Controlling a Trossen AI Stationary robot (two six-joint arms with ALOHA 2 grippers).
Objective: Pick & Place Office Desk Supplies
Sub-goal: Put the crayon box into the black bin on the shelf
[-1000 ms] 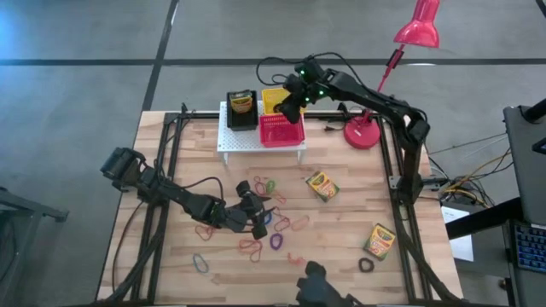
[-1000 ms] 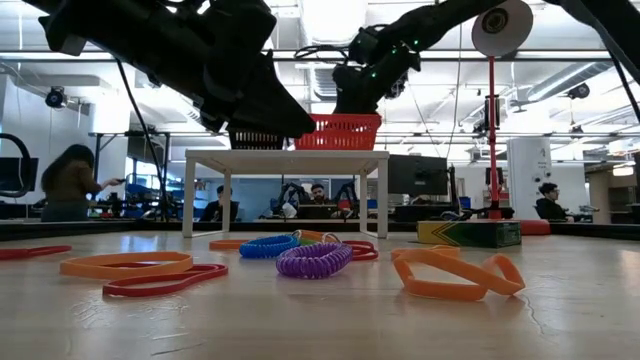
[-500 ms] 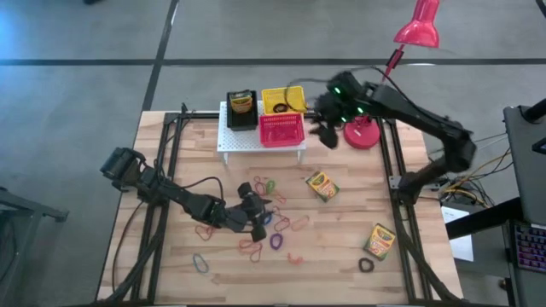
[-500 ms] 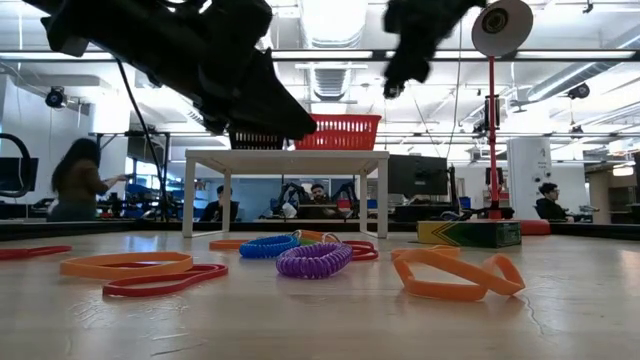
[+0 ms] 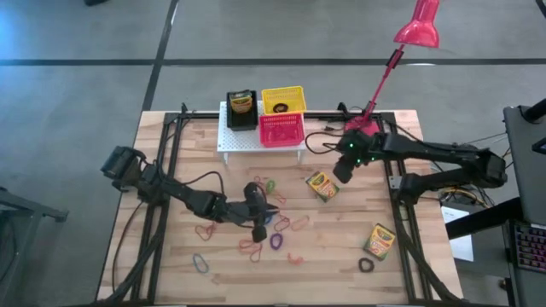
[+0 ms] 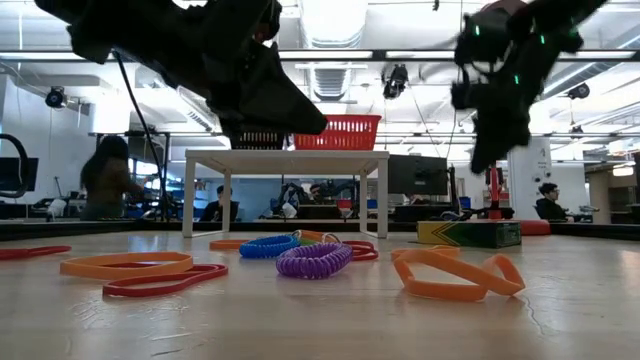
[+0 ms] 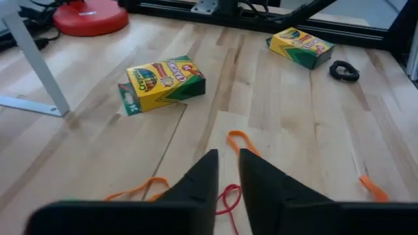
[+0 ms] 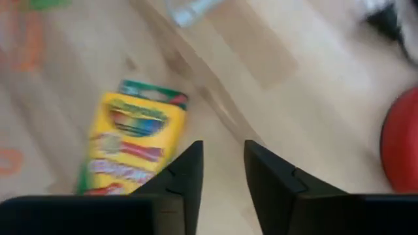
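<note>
Thin coloured elastic loops lie scattered mid-table. My left gripper hangs just over them, its fingers close together with a narrow gap; the end of a red loop shows in that gap. My right gripper stands open in the air above a yellow-and-green crayon box that lies flat on the wood. A second crayon box lies near the right front. Black, yellow and red baskets stand on the white rack. My left gripper: the red loop's end shows between its fingers, but they do not touch it: it lies on the table beneath them.
The red lamp's base stands at the far right, just beyond my right arm. A black loop lies near the front right corner. In the low view a purple coil and orange loops lie close to the front edge.
My right gripper has swung from over the baskets on the rack toward the table's right and near side and down, ending above the middle crayon box. My left gripper has stayed in place, turned a little, and its fingers have drawn closer together.
</note>
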